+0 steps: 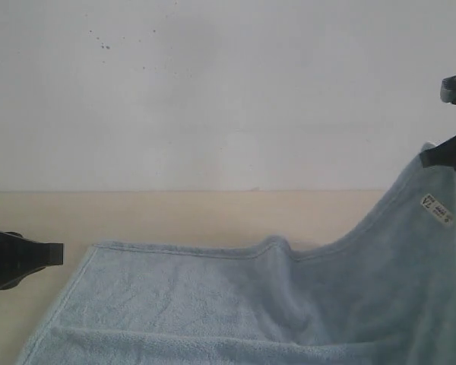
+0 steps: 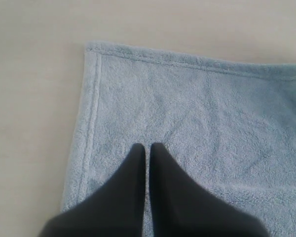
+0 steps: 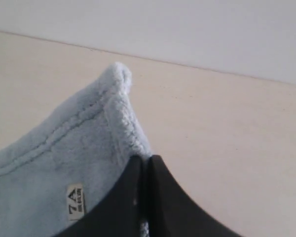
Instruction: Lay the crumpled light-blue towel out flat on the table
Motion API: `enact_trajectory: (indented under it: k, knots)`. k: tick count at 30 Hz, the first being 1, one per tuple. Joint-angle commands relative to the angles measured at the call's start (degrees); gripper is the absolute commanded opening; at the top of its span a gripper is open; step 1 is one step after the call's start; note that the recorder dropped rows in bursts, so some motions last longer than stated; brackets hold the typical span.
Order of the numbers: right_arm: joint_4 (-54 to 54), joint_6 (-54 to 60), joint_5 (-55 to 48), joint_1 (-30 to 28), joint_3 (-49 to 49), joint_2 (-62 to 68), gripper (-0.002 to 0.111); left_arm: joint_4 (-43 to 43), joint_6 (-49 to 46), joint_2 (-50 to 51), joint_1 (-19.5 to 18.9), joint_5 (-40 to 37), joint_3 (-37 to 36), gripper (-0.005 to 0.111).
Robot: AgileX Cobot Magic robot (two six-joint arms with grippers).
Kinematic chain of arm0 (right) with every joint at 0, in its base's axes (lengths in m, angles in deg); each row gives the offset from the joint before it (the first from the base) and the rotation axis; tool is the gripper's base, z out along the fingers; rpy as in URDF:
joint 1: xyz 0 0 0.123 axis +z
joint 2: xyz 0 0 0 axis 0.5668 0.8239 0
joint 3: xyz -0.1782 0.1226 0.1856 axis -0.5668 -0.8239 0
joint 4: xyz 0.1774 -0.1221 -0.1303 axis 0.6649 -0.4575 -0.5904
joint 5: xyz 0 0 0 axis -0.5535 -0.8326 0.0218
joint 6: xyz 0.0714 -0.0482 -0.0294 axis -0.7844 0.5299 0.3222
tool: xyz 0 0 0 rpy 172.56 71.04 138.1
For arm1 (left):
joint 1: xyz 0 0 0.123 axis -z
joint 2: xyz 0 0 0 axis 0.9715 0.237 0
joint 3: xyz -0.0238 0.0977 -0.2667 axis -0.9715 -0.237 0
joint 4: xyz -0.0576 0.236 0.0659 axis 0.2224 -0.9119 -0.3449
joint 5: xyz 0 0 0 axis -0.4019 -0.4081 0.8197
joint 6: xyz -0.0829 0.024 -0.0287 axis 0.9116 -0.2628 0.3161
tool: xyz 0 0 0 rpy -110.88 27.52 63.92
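Jaws of the right gripper (image 3: 147, 158) were clamped shut on the towel (image 1: 213, 304), pinching the stitched hem right by one corner. In the exterior view that gripper showed only as a dark tip at the right edge of the frame. It was held up off the table (image 1: 175, 213), with the pinched corner raised. The white label (image 1: 436, 211) sat just below the grip, printed side visible.

Left gripper (image 2: 148, 145): jaws together, only a thin slit between the black fingers, and no cloth seen between them. In the exterior view it came in from the left edge, roughly level, pointing toward the right of the frame. Its tip was just beside the towel's far left corner. The left wrist view put the fingertips over flat cloth near that corner and the hemmed side edge. Could not tell whether they touched the cloth.

Towel filled the lower centre and lower right of the exterior frame. Its left part lay flat on the table, with the far hem running across the frame. A small hump sat mid-frame, and from there the cloth sloped up to the raised corner at the right. One fold ridge ran along the bottom edge of the frame. Bare beige table showed behind the towel and at lower left. Plain wall (image 1: 213, 91) filled the top of the frame.
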Motion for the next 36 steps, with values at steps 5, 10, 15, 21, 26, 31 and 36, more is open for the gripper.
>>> enact_trajectory:
  k: [5,10,15,21,26,31,36]
  knots:
    - [-2.51,-5.81,-10.58,-3.28,10.52,6.87,0.001,0.36,0.00,-0.39,0.29,1.39,-0.16,0.004]
    - [-12.73,-14.72,-15.72,-6.51,10.52,6.87,0.001,0.36,0.00,-0.39,0.29,1.50,-0.16,0.004]
    - [-18.03,-15.05,-18.84,-9.24,10.52,6.16,0.001,0.36,0.21,-0.39,0.29,1.85,-0.16,0.004]
    - [5.84,6.16,-18.66,-9.25,10.52,6.16,0.027,0.36,0.50,-0.06,0.29,1.99,-0.16,0.004]
    - [24.84,18.72,-21.04,-9.25,10.42,6.16,0.040,0.36,0.50,0.33,0.29,1.87,-0.16,0.004]
    - [16.80,15.28,-23.48,-10.03,9.60,4.94,0.004,0.36,0.50,0.33,0.29,1.87,-0.16,0.004]
    - [9.98,10.55,-23.89,-13.85,2.36,1.70,0.006,0.36,0.50,0.33,0.29,2.00,-0.16,0.004]
